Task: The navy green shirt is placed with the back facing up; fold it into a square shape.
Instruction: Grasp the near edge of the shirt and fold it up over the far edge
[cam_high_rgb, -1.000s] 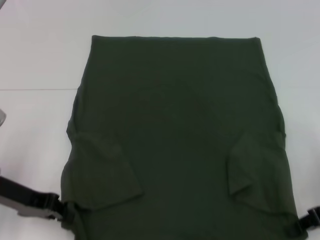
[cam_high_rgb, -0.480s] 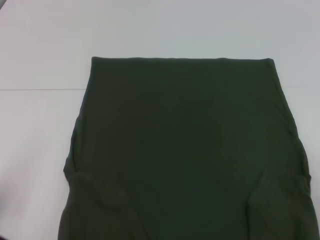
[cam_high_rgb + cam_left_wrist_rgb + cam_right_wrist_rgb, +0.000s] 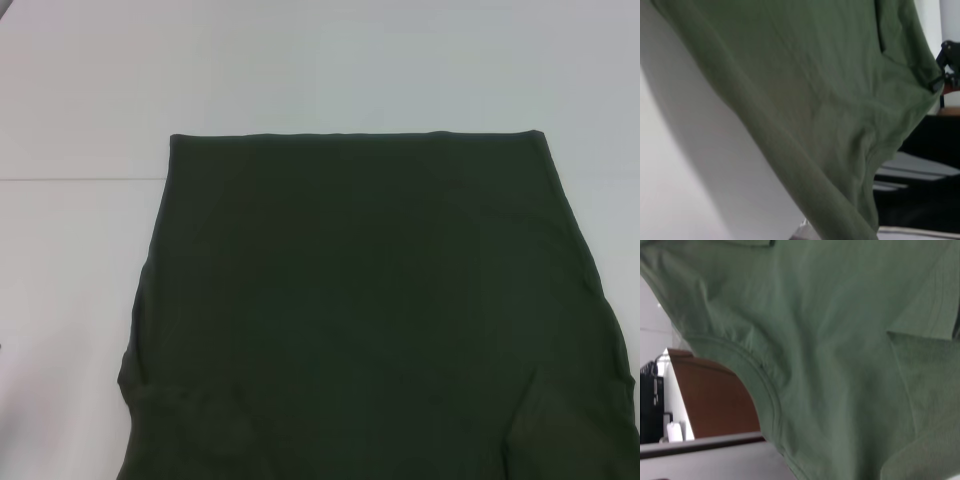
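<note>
Hanging lifted off the table, the navy green shirt hides the left gripper's grip state.

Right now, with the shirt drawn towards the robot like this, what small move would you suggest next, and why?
Probably lower the near edge onto the table. The navy green shirt runs off the head view's near edge, with its far hem lying flat and straight, while both wrist views show cloth hanging in the air. The right gripper appears in the left wrist view at a corner of the cloth; the left gripper is not in view.
</note>
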Available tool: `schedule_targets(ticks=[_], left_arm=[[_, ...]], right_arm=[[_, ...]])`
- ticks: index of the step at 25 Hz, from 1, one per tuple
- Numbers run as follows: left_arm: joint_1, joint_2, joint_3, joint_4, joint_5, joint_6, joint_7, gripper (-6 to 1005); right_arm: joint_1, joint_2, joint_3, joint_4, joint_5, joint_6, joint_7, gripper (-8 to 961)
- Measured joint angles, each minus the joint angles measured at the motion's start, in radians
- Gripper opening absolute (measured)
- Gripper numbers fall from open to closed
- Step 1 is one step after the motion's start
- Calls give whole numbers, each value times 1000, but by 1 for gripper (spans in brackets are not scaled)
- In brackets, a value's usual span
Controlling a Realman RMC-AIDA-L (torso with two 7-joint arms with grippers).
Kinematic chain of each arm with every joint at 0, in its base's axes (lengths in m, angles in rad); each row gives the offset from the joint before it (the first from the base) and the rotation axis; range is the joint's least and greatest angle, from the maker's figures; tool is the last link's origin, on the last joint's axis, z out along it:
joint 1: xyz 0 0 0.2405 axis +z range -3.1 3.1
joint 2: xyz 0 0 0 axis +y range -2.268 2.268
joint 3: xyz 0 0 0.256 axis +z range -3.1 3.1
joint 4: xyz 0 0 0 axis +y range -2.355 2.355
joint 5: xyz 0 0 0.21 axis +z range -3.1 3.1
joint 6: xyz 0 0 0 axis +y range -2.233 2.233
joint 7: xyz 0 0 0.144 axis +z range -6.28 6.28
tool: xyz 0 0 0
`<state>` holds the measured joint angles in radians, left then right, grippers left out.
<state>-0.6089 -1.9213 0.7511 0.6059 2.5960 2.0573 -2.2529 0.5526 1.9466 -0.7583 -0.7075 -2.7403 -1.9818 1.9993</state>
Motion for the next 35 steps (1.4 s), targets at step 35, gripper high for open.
schedule_targets(ticks=[35], left_arm=[[2, -40, -470, -27, -387, -392, 89, 58]], right_arm=[[8, -45, 453, 89, 410, 417, 98, 121]])
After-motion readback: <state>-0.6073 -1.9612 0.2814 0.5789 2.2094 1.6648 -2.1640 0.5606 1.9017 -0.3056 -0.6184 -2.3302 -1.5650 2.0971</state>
